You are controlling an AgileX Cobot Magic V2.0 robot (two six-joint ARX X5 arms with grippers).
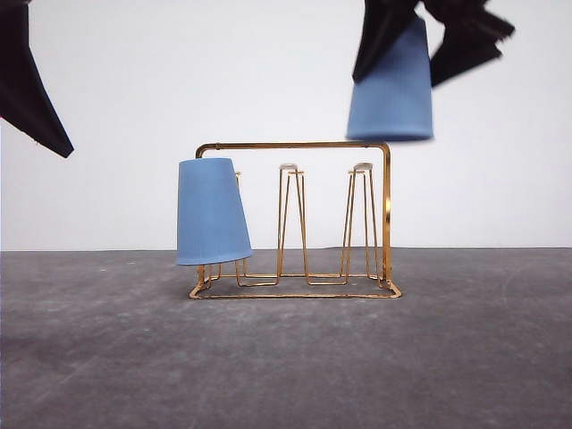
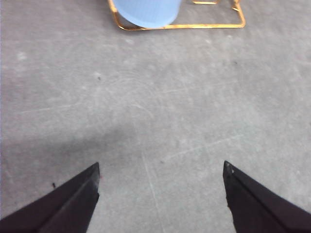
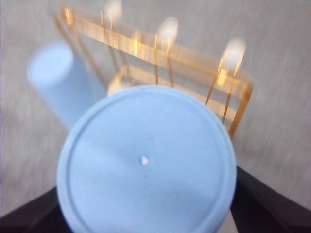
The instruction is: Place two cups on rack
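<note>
A gold wire rack [image 1: 295, 147] stands mid-table. One light blue cup [image 1: 213, 212] hangs upside down and slightly tilted over its left peg; its rim [image 2: 146, 12] and the rack's base wire [image 2: 204, 25] appear in the left wrist view. High above the rack's right end is the second cup [image 1: 391, 89], also upside down, with my right gripper [image 1: 416, 40] shut on it. That cup's round base [image 3: 146, 160] faces the right wrist camera between the fingers, with the rack [image 3: 160, 48] blurred beyond it. My left gripper [image 2: 161, 167] is open and empty over bare table, up at the left [image 1: 31, 89].
The rack's middle peg [image 1: 289, 167] and right peg [image 1: 362, 167] stand bare with whitish tips. Grey tabletop [image 1: 286, 357] spreads in front of the rack, and a white wall rises behind it.
</note>
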